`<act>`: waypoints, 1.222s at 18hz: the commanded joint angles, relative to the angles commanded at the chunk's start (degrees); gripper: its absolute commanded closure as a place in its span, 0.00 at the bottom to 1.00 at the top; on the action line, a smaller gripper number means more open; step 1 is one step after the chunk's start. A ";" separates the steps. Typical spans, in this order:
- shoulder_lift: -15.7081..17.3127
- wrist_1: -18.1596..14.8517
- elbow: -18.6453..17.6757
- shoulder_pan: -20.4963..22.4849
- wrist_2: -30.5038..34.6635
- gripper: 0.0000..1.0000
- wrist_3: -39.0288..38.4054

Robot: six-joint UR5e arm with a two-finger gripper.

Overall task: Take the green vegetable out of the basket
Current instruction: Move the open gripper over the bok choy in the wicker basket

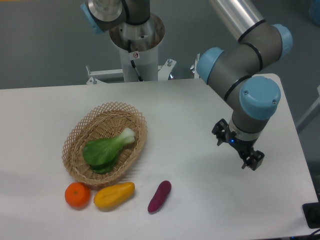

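no readable writing from where i sit. my pincer (239,150) hangs over the white tabletop (190,115), well right of the basket (75,167), holding nothing; i can't tell how wide it's parted. the green vegetable (106,150) lies inside the basket. grey floor behind.

vegetable (106,150) in basket (80,134) | orange (77,194), mango (114,195), eggplant (159,196) in row before basket, left to right | gripper (239,150) well right of basket, above table (185,110)
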 joint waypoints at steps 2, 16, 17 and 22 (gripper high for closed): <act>0.00 0.00 0.00 0.00 0.00 0.00 0.00; 7.72 -1.41 -8.77 -3.95 -2.63 0.00 -6.67; 8.43 -1.32 -10.09 -4.74 -2.90 0.00 -7.29; 11.95 -1.14 -15.55 -9.83 -3.08 0.00 -8.52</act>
